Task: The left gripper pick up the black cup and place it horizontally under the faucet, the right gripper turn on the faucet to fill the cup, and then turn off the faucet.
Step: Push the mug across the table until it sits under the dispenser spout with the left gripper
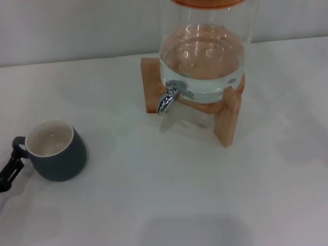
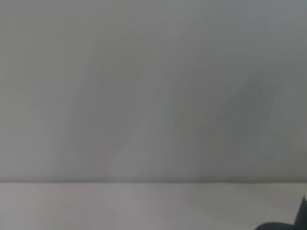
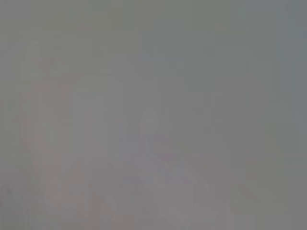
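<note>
Now the black cup (image 1: 56,151) stands upright on the table (image 1: 205,195), well left of the faucet (image 1: 168,98); the left gripper (image 1: 10,169) touches its handle, jaw state unclear

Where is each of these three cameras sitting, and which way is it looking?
Head view: on the robot's head, looking down at the black cup, faucet and glass dispenser; the left gripper shows by the cup's handle.
Left wrist view: on the left arm, facing table and wall.
Right wrist view: on the right arm, showing only grey.
Head and left wrist share the table.
</note>
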{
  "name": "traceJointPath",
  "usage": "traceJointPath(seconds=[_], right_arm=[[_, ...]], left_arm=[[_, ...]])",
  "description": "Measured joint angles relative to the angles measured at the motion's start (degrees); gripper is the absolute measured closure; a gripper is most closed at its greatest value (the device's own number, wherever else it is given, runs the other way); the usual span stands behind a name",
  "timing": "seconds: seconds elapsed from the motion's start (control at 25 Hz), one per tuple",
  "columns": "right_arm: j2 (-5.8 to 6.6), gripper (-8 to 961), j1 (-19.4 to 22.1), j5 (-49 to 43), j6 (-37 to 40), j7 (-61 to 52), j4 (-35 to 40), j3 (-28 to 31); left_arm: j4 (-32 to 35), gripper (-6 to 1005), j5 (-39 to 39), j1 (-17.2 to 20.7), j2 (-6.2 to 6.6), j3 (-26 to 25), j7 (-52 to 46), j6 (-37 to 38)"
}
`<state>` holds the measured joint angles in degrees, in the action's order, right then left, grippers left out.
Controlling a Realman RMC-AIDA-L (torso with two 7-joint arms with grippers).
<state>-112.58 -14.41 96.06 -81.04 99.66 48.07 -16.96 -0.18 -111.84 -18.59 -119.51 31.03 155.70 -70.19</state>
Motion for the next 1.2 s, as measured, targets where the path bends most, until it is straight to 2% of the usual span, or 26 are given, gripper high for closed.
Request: traceJointPath(seconds=[0.44, 1.2], right_arm=[[-0.16, 192, 0.29, 0.0, 0.0, 0.02, 0.0, 0.42], [-0.37, 192, 0.22, 0.19, 0.0, 0.14, 0.0, 0.87]], left_arm=[[0.46, 133, 1.38, -2.15, 0.09, -0.01, -0.22, 2.45], [1.41, 140, 1.36, -2.6, 0.14, -0.01, -0.19, 3.93]])
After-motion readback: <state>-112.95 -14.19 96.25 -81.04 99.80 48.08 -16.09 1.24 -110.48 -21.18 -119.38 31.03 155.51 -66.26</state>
